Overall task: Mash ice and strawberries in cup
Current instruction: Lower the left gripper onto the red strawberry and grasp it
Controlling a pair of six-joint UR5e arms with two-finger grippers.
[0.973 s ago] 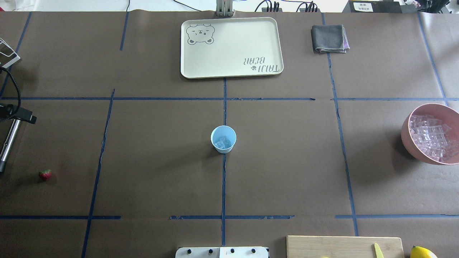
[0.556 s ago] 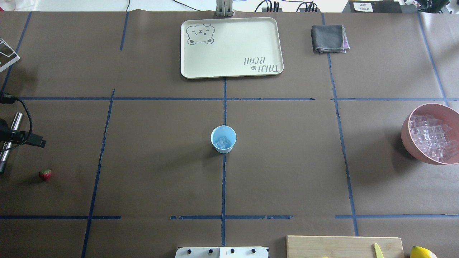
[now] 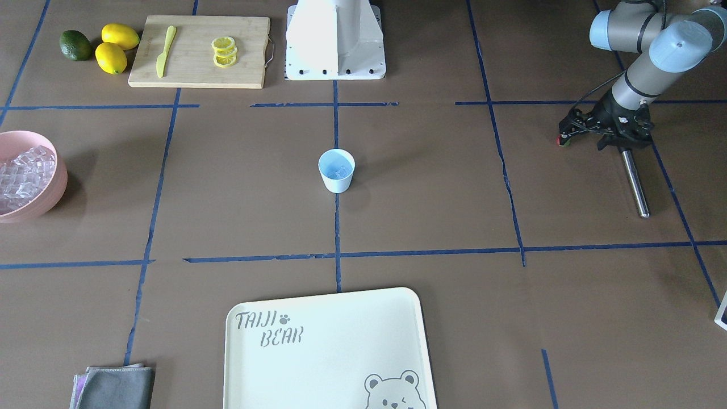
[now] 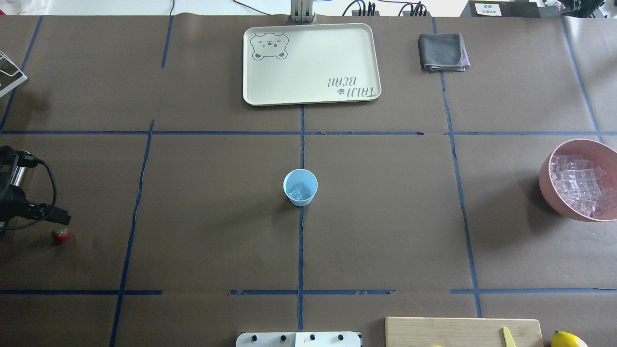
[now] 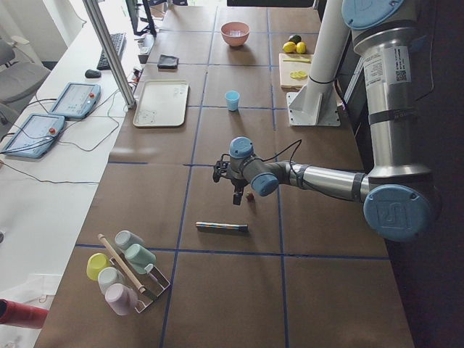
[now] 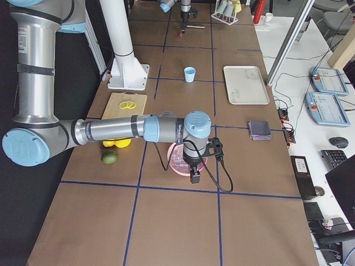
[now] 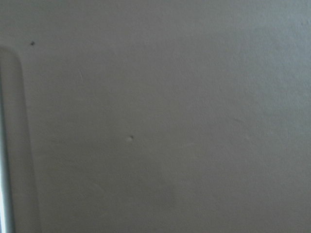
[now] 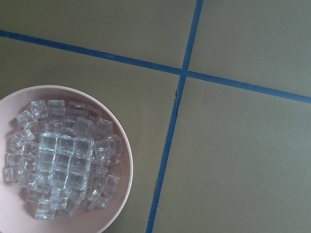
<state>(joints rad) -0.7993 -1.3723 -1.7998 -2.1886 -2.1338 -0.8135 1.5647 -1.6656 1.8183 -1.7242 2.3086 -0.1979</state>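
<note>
Overhead exterior: cup w/ ice in. Strawberry on table just beside left gripper, not picked; grip state can't tell. Metal rod near, untouched. No mashing yet.

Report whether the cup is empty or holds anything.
Not empty: the cup stands upright with ice cubes at its bottom. The strawberry lies outside it.

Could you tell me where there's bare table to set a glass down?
All round the cup it's bare: toward the tray, and the wide stretch between cup and bowl. It's crowded at the left end, where the left arm hangs by the strawberry and rod.
</note>
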